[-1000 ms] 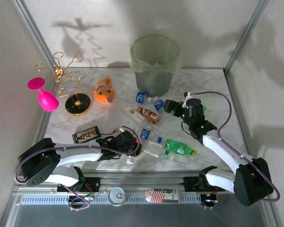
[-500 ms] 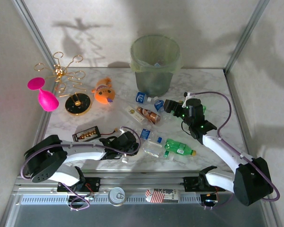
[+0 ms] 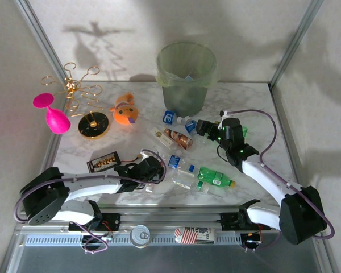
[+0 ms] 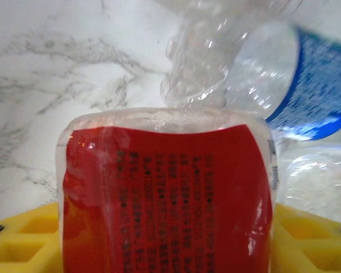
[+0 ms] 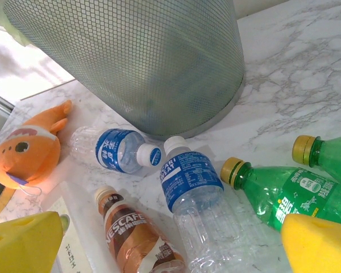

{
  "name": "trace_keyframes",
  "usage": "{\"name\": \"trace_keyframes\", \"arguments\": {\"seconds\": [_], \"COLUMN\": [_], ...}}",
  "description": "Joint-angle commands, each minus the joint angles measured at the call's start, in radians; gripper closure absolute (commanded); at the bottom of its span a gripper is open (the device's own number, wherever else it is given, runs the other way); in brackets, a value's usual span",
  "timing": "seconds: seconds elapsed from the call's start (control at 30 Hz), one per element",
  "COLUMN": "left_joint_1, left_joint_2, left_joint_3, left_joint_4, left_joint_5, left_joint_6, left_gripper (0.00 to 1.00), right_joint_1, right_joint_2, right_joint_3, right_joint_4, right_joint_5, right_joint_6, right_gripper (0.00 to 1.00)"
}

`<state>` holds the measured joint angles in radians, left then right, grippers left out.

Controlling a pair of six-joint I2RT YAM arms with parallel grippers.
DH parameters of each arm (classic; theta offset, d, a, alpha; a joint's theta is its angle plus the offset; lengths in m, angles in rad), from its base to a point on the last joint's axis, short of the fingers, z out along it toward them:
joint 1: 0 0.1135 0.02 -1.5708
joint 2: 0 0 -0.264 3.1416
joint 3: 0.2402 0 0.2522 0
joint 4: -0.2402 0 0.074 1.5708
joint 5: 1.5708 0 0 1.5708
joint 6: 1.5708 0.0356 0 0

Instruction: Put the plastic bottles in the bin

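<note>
Left elbow swung back out, L gripper (image 3: 152, 169) barely shifted, well short of the bin (image 3: 184, 96), off to its near-left.
L jaws clenched on red-label bottle (image 4: 165, 193); R gripper (image 3: 206, 127) spread wide, empty, over blue-label bottle (image 5: 190, 182) just by bin's base. Risks: slick crushed plastic may slip on lift; clear bottle (image 4: 216, 62) right behind it could drag along; arms may clash en route.

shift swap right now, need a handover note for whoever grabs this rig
Left pincer: shut on a red-label bottle, at the near side of the pile.
Right pincer: open, above the blue-label bottles beside the bin.
Done: unclear; the bin's contents are hard to make out.
Left: the held bottle, plus green bottles, brown bottle and clear ones lying outside the bin.
</note>
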<state>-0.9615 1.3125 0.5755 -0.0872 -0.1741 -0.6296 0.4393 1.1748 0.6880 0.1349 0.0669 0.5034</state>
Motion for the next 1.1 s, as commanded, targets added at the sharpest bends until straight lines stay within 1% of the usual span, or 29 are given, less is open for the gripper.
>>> {"name": "trace_keyframes", "arguments": {"seconds": [0.0, 0.13, 0.3, 0.4, 0.53, 0.67, 0.87, 1.07], "left_joint_1": [0.002, 0.027, 0.069, 0.102, 0.144, 0.183, 0.24, 0.296], "left_joint_2": [-0.079, -0.132, -0.144, -0.121, -0.065, 0.031, 0.232, 0.468], "left_joint_3": [0.064, 0.117, 0.2, 0.255, 0.349, 0.5, 0.784, 1.11], "left_joint_4": [-0.03, -0.007, 0.063, 0.125, 0.243, 0.301, 0.29, 0.197], "left_joint_5": [-0.064, -0.079, -0.088, -0.089, -0.074, -0.036, 0.041, 0.111], "left_joint_6": [-0.014, 0.0, 0.054, 0.096, 0.168, 0.25, 0.345, 0.391], "left_gripper": [0.53, 0.62, 0.83, 1.0, 1.0, 1.0, 1.0, 1.0], "right_joint_1": [0.004, 0.004, 0.004, 0.004, 0.004, 0.004, 0.005, 0.004], "right_joint_2": [0.006, 0.003, -0.012, -0.025, -0.049, -0.081, -0.127, -0.16], "right_joint_3": [0.009, -0.004, -0.029, -0.042, -0.056, -0.075, -0.109, -0.131], "right_joint_4": [0.029, 0.044, 0.054, 0.057, 0.057, 0.058, 0.057, 0.052], "right_joint_5": [-0.001, -0.008, -0.009, -0.008, -0.006, -0.004, -0.004, -0.005], "right_joint_6": [0.009, 0.013, 0.014, 0.015, 0.017, 0.024, 0.043, 0.049], "right_gripper": [0.01, 0.01, 0.01, 0.01, 0.01, 0.01, 0.01, 0.01]}}
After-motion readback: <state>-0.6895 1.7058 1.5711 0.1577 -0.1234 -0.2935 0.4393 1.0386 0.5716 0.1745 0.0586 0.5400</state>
